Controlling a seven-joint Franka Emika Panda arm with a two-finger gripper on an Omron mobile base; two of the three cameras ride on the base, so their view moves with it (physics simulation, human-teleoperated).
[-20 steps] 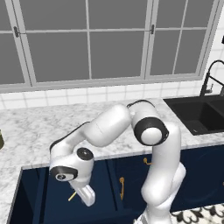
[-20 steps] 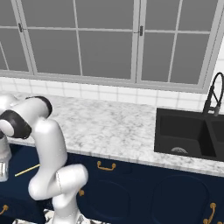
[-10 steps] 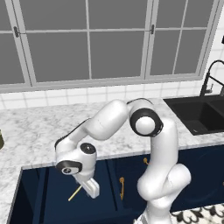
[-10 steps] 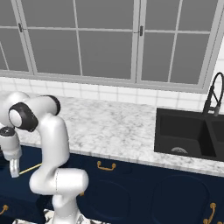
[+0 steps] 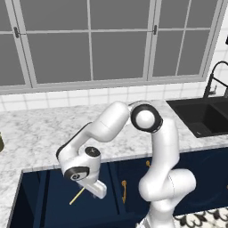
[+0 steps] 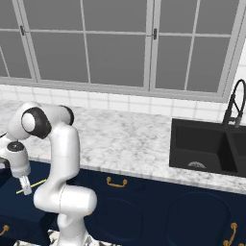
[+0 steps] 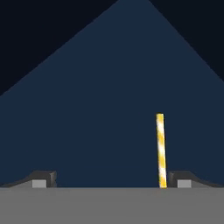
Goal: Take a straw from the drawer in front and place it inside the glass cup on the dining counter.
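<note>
Nearest to you, the gripper (image 7: 109,179) hangs inside the open drawer (image 5: 40,200) with its jaws spread as wide as they go and nothing gripped between them. In the hand view the straw (image 7: 161,151) lies flat on the navy drawer floor, running away from the camera just inside one fingertip rather than centred in the gap. You judge from this that the pick is not yet made: the fingers have not closed, and the straw is off to one side of the opening.

From the left base view you see the gripper (image 5: 99,190) low in the drawer and one end of the straw (image 5: 76,196) sticking out beside it. The right base view shows the same, with the gripper (image 6: 25,185) over the straw (image 6: 32,186).

Beyond the drawer runs the marble counter (image 5: 40,133) under the windows (image 5: 89,40), with the black sink (image 6: 206,146) to the right. The glass cup and dining counter are not in front of you here.

So the drawer is open and reached; grasping, lifting, carrying and dropping the straw into the cup are all left.
</note>
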